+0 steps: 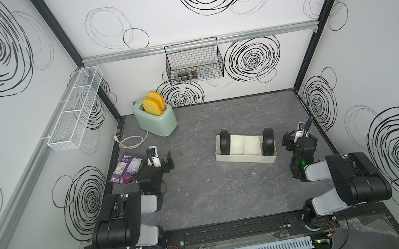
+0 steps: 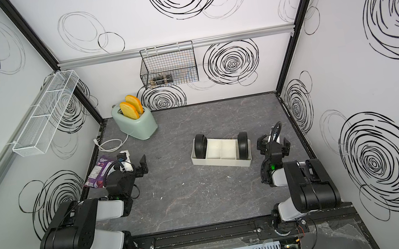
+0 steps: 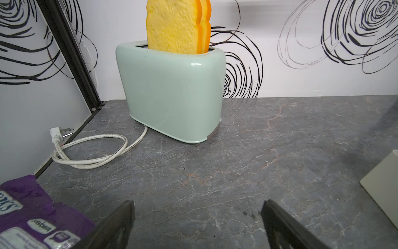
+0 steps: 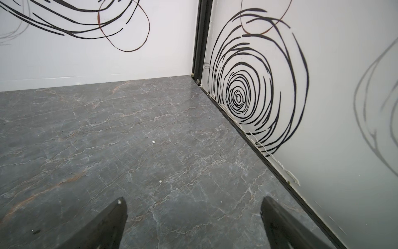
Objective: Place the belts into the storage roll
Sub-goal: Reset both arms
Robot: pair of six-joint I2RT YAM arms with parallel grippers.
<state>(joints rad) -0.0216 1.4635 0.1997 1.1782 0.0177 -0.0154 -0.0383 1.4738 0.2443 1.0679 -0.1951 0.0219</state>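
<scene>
Two belts, each wound into a tight black coil, stand on edge in the storage roll (image 1: 246,160), which sits on the grey worktop (image 1: 204,197) right of centre in both top views. The left coil (image 1: 225,142) fills the roll's left end compartment and the right coil (image 1: 268,142) fills its right end compartment, with the two middle compartments between them. The left claw (image 3: 197,207) hovers low over the worktop at the left, well apart from the roll, its jaws spread wide with nothing between them. It faces a mint-green toaster (image 3: 172,90) at the far left that holds two yellow bread slices (image 3: 172,23). A purple packet (image 1: 125,169) lies just beside this claw, and the toaster's white cord (image 3: 92,151) loops on the worktop near the left wall. The right claw (image 4: 193,204) is near the right wall, just right of the roll, its jaws equally wide and holding nothing, facing the far right corner. A black wire basket (image 1: 194,62) hangs on the far wall, and a white mesh shelf (image 1: 74,109) hangs on the left wall.
</scene>
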